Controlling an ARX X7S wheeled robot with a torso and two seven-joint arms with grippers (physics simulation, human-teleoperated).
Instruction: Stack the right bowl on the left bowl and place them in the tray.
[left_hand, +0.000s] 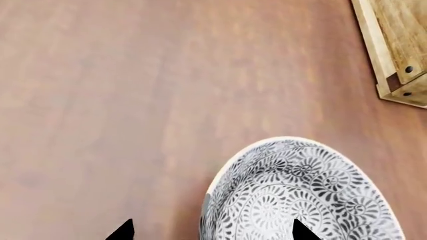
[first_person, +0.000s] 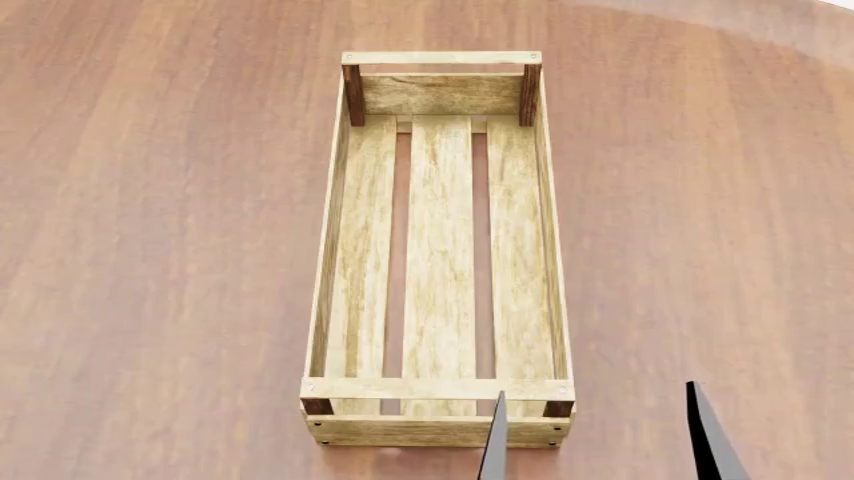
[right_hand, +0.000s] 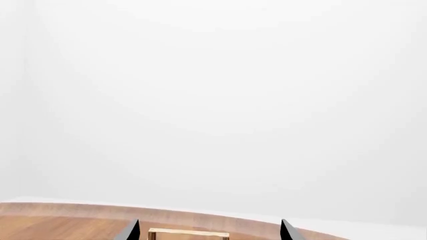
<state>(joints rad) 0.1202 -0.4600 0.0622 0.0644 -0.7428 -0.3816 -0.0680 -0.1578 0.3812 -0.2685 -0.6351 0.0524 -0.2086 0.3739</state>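
One bowl: a patterned bowl (left_hand: 300, 195), white with dark swirly flowers, shows in the left wrist view. It sits on the brown wooden table (left_hand: 120, 100).
Left gripper: the left gripper (left_hand: 212, 231) shows only two black tips. They are spread wide apart and hold nothing.
Bowl and left jaws: one tip is over the inside of the bowl and the other is over bare table, so the near rim of the bowl lies between the two jaws. I cannot tell if a tip touches the bowl.
Tray: the tray (first_person: 336, 240) is a long light-wood crate with three slats on the bottom, low walls and dark corner posts. There is nothing in it.
Tray and left jaws: in the left wrist view one corner of the crate sits well past the bowl, far from the tips.
Right gripper: the right gripper (first_person: 601, 440) shows as two thin black tips in the head view. They stand wide apart with nothing between them.
Tray and right jaws: one tip crosses the near end wall of the crate. The other is over the table just beside the crate's near corner.
Right wrist view: mostly white blank space, with a strip of table and the top of the crate's wall between the two tips.
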